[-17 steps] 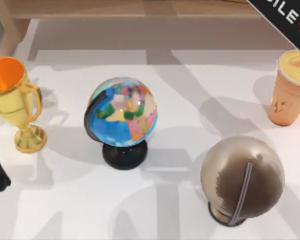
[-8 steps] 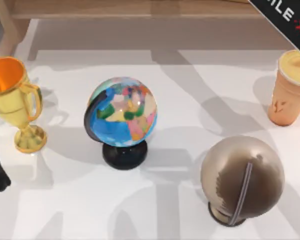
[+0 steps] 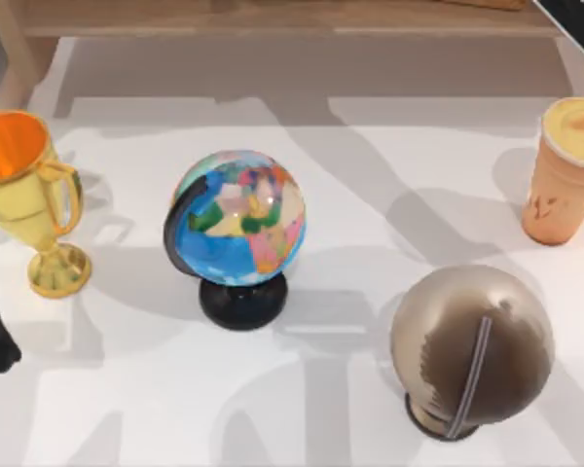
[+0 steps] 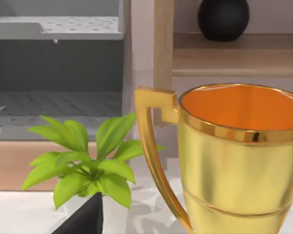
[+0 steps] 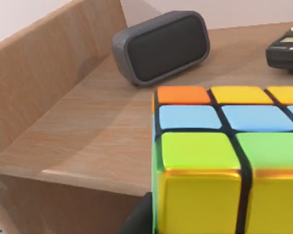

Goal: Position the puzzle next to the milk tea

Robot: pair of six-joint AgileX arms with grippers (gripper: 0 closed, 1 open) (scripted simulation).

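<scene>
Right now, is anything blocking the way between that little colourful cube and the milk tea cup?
Nothing visible blocks it. The puzzle sits close before the right wrist camera, held in front of a wooden shelf. The milk tea stands at the table's right edge, bare tabletop beside it.

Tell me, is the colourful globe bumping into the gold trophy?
Apart. The top view shows bare white table between the colourful globe on its black stand and the gold trophy, so a plain gap separates them.
</scene>
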